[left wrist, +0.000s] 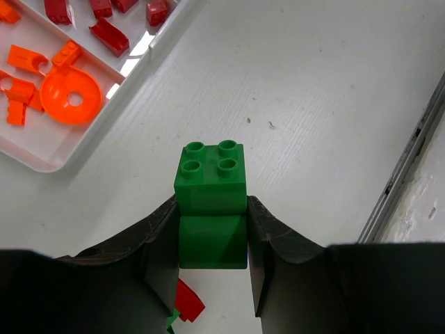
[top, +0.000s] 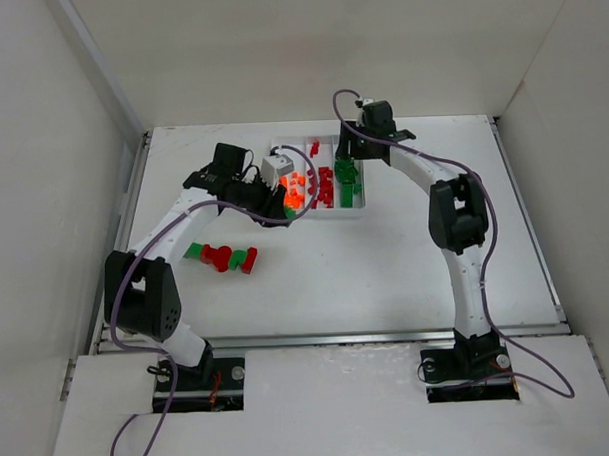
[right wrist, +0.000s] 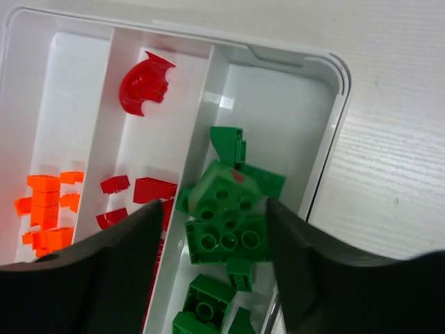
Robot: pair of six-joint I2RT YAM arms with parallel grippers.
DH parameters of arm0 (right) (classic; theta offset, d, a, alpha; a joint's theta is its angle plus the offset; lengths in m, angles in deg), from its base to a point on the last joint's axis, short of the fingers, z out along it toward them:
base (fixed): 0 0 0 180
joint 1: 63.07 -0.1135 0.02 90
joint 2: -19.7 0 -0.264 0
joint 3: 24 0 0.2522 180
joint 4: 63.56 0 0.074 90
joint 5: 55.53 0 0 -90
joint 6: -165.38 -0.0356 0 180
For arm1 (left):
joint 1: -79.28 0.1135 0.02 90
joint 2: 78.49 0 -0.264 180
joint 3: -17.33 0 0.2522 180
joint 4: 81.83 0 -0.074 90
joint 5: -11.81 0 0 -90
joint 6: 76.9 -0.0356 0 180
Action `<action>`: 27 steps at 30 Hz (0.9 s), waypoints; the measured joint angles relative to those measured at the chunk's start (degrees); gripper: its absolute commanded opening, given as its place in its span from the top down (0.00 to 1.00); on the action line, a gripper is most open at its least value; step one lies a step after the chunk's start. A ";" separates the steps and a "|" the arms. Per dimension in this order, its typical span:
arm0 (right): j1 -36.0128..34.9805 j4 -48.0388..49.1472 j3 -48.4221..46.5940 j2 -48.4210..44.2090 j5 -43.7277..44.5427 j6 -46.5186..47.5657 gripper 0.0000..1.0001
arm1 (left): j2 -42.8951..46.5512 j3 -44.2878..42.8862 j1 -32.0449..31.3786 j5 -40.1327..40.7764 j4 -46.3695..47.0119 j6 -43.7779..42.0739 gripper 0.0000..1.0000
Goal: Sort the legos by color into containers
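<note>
The white tray holds orange legos in its left compartment, red legos in the middle and green legos in the right. My left gripper is shut on a green brick stacked on a second green piece, held over the table just off the tray's near corner. My right gripper is open above the green compartment. A blurred green brick is falling from between its fingers onto the green pile, not gripped.
A few loose red and green legos lie on the table left of centre. One red piece shows under my left fingers. The table's metal edge rail runs along the right of the left wrist view.
</note>
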 measured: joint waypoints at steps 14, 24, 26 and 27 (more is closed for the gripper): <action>-0.15 -2.43 14.08 -18.38 -21.24 19.32 0.18 | -2.80 -6.32 -0.15 -0.72 -3.56 -4.39 1.00; -10.67 -6.95 21.22 -35.28 -46.86 34.23 0.18 | -3.48 -14.53 -4.26 -12.41 -10.36 -13.33 1.00; -10.86 -8.09 22.29 -35.01 -49.35 35.04 0.19 | -3.48 -14.60 -4.87 -14.05 -12.46 -15.41 1.00; -10.86 -8.79 22.84 -34.93 -50.10 35.23 0.19 | -3.48 -14.60 -4.94 -14.58 -13.44 -16.17 1.00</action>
